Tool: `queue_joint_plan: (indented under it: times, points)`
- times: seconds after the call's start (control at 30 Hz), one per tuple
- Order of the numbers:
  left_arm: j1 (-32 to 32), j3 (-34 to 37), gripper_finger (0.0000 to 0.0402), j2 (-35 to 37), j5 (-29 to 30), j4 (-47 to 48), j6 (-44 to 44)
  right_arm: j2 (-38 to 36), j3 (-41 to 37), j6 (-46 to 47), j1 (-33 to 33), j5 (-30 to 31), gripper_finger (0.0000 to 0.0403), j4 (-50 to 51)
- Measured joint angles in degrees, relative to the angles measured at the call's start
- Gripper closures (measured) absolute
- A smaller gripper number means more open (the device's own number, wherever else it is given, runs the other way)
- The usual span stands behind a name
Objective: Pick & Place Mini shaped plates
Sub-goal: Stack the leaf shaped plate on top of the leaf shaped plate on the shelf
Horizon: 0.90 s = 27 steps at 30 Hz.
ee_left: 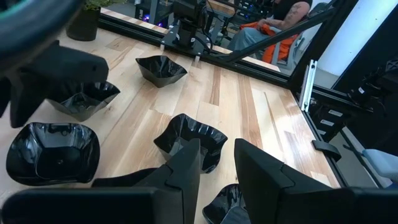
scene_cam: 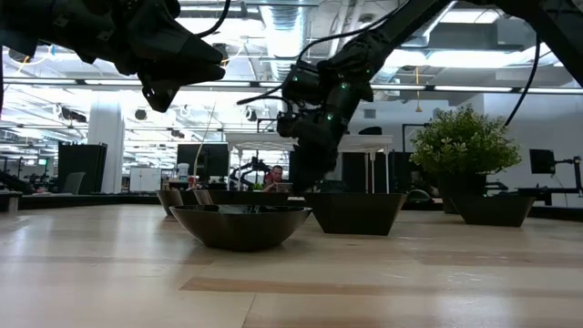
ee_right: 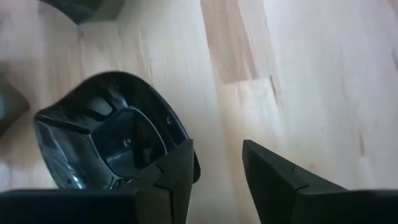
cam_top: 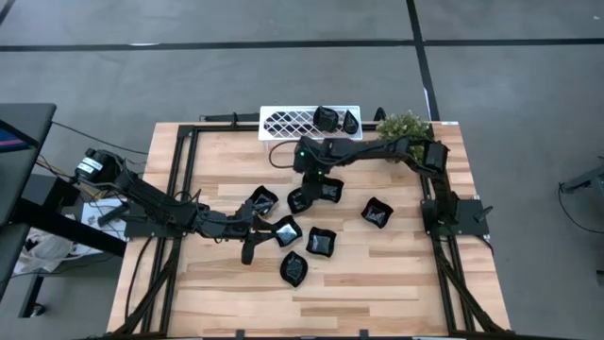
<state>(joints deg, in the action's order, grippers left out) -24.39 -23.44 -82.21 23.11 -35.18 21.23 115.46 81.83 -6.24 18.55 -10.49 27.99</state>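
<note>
Black dishes (scene_cam: 241,223) on table (scene_cam: 291,282) w/ right end effector (scene_cam: 310,178) among them.

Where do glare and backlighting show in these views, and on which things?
Left wrist view: white highlights streak the glossy nearest plate. Low view: the bright room behind leaves the front plate a dark silhouette, and the table shines. Right wrist view: soft highlights on the plate below.

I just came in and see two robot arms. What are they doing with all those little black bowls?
They are picking up mini black plates scattered on the wooden table. The right gripper is low, open, one finger at a plate's rim. The left gripper hovers open above a wavy plate. Two plates already sit on the white rack.
</note>
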Motion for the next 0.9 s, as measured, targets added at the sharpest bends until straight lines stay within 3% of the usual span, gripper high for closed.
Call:
queue_joint_plan:
  times: [0.2,0.6,0.9]
  points:
    - [0.0,0.0,0.0300,0.0,0.0,0.0,0.0,0.0,4.2,0.5,-0.4,0.0,0.0269,3.9]
    - [0.0,1.0,0.0300,0.0,0.0,0.0,0.0,-0.4,4.6,0.5,-3.9,0.1,0.0269,16.8]
    - [0.0,1.0,0.0300,0.0,0.0,-0.7,0.2,-0.6,4.6,-1.5,-6.3,0.3,0.0269,16.5]
